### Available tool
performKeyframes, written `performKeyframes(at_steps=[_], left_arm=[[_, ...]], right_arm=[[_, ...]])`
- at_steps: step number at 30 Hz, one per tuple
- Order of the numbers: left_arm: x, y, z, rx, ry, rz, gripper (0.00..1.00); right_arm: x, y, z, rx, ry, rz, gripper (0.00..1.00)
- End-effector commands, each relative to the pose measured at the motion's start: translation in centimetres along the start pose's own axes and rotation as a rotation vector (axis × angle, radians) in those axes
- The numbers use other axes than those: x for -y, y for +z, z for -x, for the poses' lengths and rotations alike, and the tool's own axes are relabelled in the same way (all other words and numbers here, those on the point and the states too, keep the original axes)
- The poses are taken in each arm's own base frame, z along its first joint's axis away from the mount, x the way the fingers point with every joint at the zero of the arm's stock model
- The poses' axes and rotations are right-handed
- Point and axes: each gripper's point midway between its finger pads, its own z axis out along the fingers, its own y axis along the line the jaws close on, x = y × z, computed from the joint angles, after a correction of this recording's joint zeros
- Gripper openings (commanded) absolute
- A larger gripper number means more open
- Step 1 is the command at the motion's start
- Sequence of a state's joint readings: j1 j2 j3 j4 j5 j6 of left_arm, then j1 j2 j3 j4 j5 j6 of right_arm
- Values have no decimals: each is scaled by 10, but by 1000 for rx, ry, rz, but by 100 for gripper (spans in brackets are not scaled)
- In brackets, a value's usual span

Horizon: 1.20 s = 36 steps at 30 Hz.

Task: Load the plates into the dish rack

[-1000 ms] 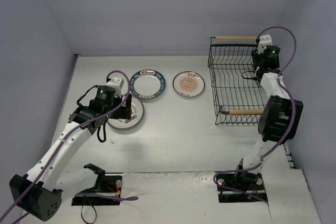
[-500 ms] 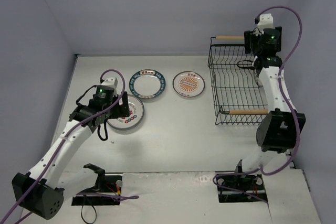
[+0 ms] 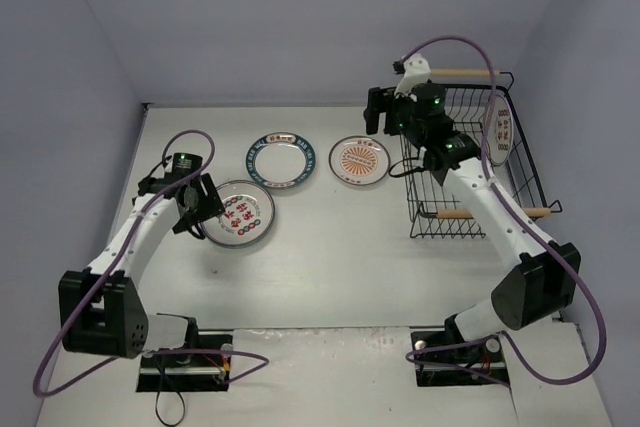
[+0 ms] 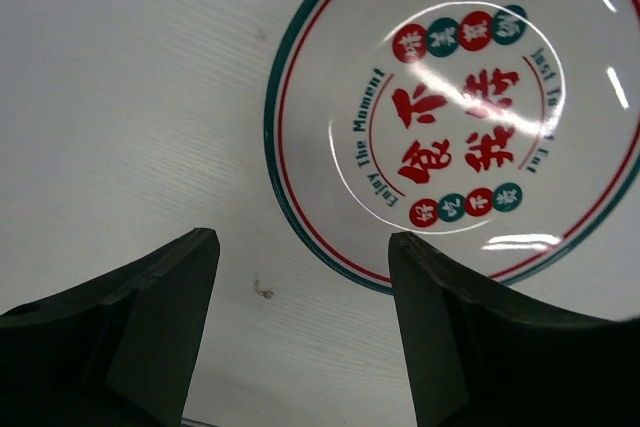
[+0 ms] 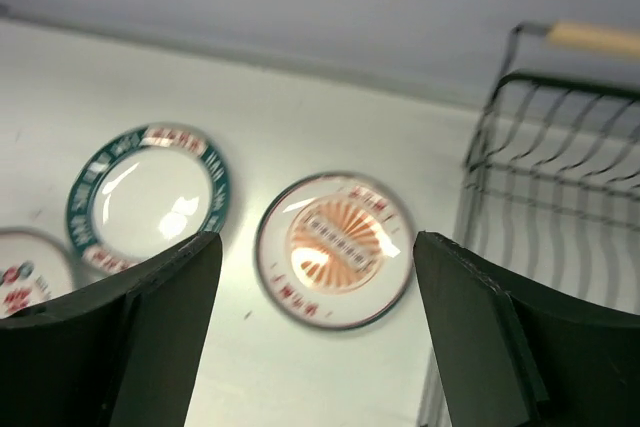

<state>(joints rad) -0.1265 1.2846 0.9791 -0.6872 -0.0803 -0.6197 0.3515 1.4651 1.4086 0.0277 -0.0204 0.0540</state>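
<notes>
A red-character plate [image 3: 243,215] lies flat on the table; it fills the upper right of the left wrist view [image 4: 460,117]. My left gripper [image 3: 200,211] is open and empty at that plate's left rim [image 4: 300,277], with one finger over the rim and the other over bare table. A dark teal-rimmed plate [image 3: 282,159] and an orange sunburst plate [image 3: 359,160] lie further back. My right gripper [image 3: 381,115] is open and empty, in the air above the sunburst plate [image 5: 335,247]. The black wire dish rack [image 3: 440,172] holds one plate [image 3: 497,132] on edge at its right side.
The rack's wooden handles [image 3: 462,72] sit at its far and near ends. The right wrist view also shows the teal-rimmed plate [image 5: 148,197] and the rack's left wall [image 5: 550,177]. Grey walls close the table at the back and the left.
My right arm has swung left from over the rack's far right side to above the sunburst plate; a plate now shows standing in the rack. My left gripper has shifted to the red-character plate's left rim.
</notes>
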Motion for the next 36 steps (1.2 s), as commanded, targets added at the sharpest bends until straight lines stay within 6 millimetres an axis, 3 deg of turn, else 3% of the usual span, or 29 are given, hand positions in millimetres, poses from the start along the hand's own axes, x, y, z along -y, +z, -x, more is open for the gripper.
performKeyframes(at_steps=[1,5,13,20,24,28,29,31,36], left_arm=[[-4,0,34,55,-35,34,67],[-4,15,41,35,-26,55,67],[-6,51,32,-68,-2,74,66],[-1,66,23,-120,7,49,47],[2,66,18,-138,11,29,23],[-1,56,17,-133,17,26,12],[-1,51,17,-129,18,24,4],[-1,44,18,-120,16,18,0],[5,24,20,-112,18,-34,0]], right_arm=[[-32,0,-9,1,101,100,79],[-54,1,-32,-40,105,152,78],[-79,2,-62,-100,131,230,78],[-97,3,-79,-133,141,270,77],[-106,6,-88,-156,133,283,77],[-118,8,-94,-174,132,301,77],[-123,9,-98,-186,133,312,77],[-127,10,-102,-198,135,320,77],[-140,13,-112,-230,162,352,77]])
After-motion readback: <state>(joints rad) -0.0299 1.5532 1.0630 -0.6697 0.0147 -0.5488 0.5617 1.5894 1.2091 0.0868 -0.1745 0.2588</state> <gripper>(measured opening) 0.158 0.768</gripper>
